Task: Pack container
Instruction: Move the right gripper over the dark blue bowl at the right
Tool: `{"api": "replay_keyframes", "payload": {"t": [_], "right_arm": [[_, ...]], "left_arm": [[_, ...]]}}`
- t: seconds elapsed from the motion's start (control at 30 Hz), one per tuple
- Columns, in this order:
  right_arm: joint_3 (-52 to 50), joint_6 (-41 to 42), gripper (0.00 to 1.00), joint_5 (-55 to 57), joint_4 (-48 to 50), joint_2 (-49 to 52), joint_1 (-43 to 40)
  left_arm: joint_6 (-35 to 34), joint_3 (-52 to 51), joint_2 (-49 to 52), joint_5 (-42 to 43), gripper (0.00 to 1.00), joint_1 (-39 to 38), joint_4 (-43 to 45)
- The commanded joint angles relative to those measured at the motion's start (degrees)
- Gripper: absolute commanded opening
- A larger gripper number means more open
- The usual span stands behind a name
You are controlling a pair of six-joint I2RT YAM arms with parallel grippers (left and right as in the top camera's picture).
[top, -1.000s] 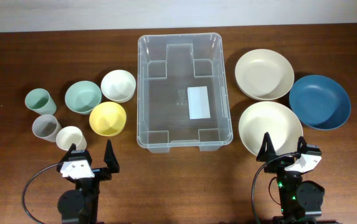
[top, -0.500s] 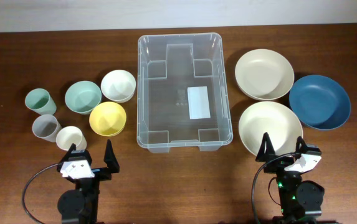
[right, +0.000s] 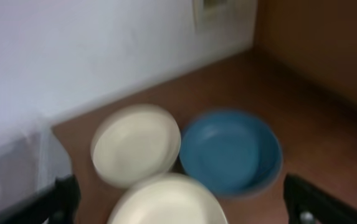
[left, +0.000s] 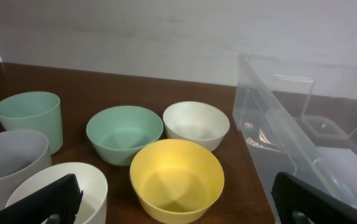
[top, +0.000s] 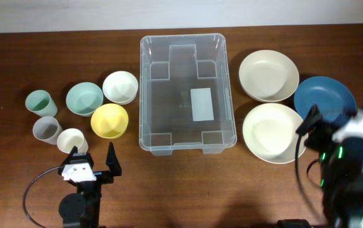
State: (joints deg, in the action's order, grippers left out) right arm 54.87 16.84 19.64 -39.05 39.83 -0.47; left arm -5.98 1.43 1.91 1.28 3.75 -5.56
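The container, a large clear tub with a white label on its base, stands in the middle of the table with nothing in it. My left gripper is open near the front edge, just short of a yellow bowl and a cream cup. The left wrist view shows the yellow bowl ahead of the open left gripper and the container's wall to the right. My right gripper is open and blurred, above the edge of a blue plate. It holds nothing.
A green bowl, a white bowl, a green cup and a grey cup stand left of the container. Two cream plates lie to its right. The right wrist view shows the blue plate.
My right arm has lifted and swung to the right and away from the front edge, now over the plates. The left arm has not moved.
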Motion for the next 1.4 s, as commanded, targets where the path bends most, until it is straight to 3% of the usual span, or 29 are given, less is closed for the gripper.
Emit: {"api": "replay_keyframes", "payload": {"t": [0.0,0.13,0.23,0.37,0.57,0.83,1.0,1.17,1.37], "right_arm": [[16.98,0.37,0.99,2.58,-10.12,16.81,-0.44],[38.01,0.35,0.99,-8.31,-17.64,35.21,-2.14],[46.99,0.33,0.99,-14.56,-17.75,43.47,-2.40],[53.37,0.26,0.99,-14.49,-16.68,51.06,-3.17],[53.37,-2.03,0.99,-14.73,-18.75,51.54,-9.27],[52.92,-4.00,0.99,-14.71,-31.85,51.34,-27.10],[48.98,-7.76,0.99,-15.17,-32.85,51.52,-34.10],[39.87,-10.51,0.99,-17.55,-27.61,51.56,-37.27],[21.57,-10.86,0.99,-21.24,-8.68,52.48,-38.86]], "left_arm": [[0.92,-0.44,-0.37,0.63,1.00,-0.24,0.20],[0.92,-0.44,-0.37,0.63,1.00,-0.24,0.20],[0.92,-0.44,-0.37,0.63,1.00,-0.24,0.20],[0.92,-0.44,-0.37,0.63,1.00,-0.24,0.20],[0.92,-0.44,-0.37,0.63,1.00,-0.24,0.20],[0.92,-0.44,-0.37,0.63,1.00,-0.24,0.20],[0.92,-0.44,-0.37,0.63,1.00,-0.24,0.20],[0.92,-0.44,-0.37,0.63,1.00,-0.24,0.20],[0.92,-0.44,-0.37,0.63,1.00,-0.24,0.20]]}}
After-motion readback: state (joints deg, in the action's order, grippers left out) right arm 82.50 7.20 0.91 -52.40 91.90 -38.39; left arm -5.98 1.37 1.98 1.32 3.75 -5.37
